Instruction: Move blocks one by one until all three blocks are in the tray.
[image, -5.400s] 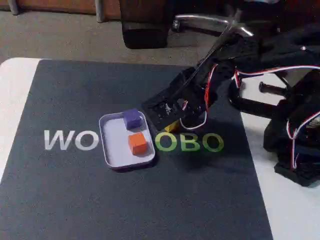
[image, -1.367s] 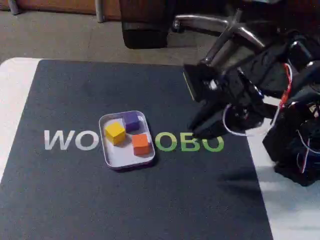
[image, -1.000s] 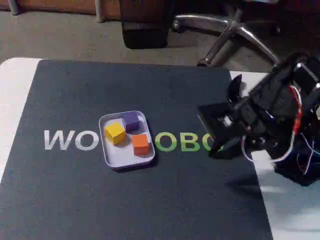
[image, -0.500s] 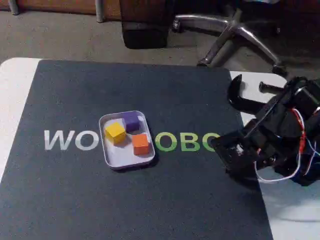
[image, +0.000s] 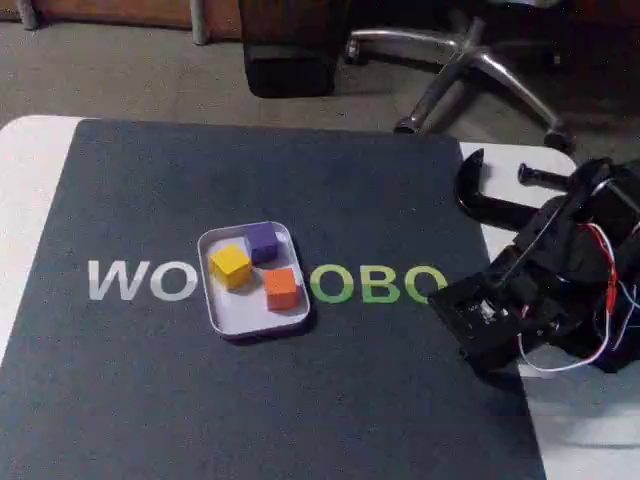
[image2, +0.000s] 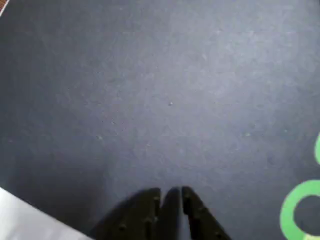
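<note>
In the fixed view, the tray (image: 222, 310) sits near the middle of a dark mat (image: 330, 410), between the white "WO" and the green "OBO" lettering (image: 378, 285). All three blocks lie inside it: the yellow block (image: 230, 266) toward the left, the purple block (image: 263, 241) just beside it at the far edge, and the orange block (image: 281, 288) nearer the camera on the right. The yellow and purple blocks look to be touching or almost so; the orange one sits just apart from both.

The arm (image: 560, 280) is folded low at the right edge of the mat, well apart from the tray, with red and white wires looping over it. A black clamp (image: 490, 203) grips the white tabletop (image: 30, 190) behind it.

In the wrist view, the gripper (image2: 170, 196) enters from the bottom edge over bare mat, its two dark fingers nearly together with only a thin slit between them, holding nothing. Part of a green letter (image2: 300, 210) shows at the lower right.
</note>
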